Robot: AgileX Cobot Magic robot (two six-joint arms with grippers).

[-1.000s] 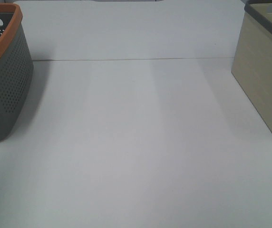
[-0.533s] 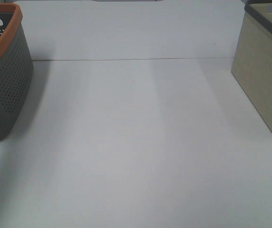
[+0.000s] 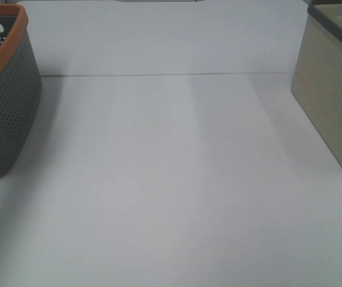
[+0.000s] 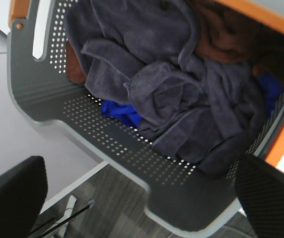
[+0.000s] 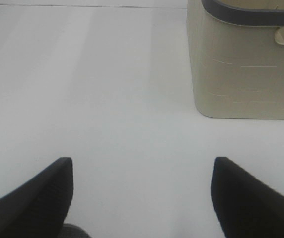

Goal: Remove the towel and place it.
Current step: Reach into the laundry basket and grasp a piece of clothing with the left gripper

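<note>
1. Your worktop (image 3: 171, 179) carried a grey basket (image 3: 9, 107) at its left edge and a beige bin (image 3: 329, 101) at its right edge.
2. The towel (image 4: 181, 94) lay crumpled in the basket.
3. Your left gripper (image 4: 142, 198) hung above the basket, jaws apart; your right gripper (image 5: 142, 193) also gaped, empty, over the worktop.

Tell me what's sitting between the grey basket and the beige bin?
Nothing. In the high view, the table between the grey basket and the beige bin is bare; only a thin seam crosses it.
</note>
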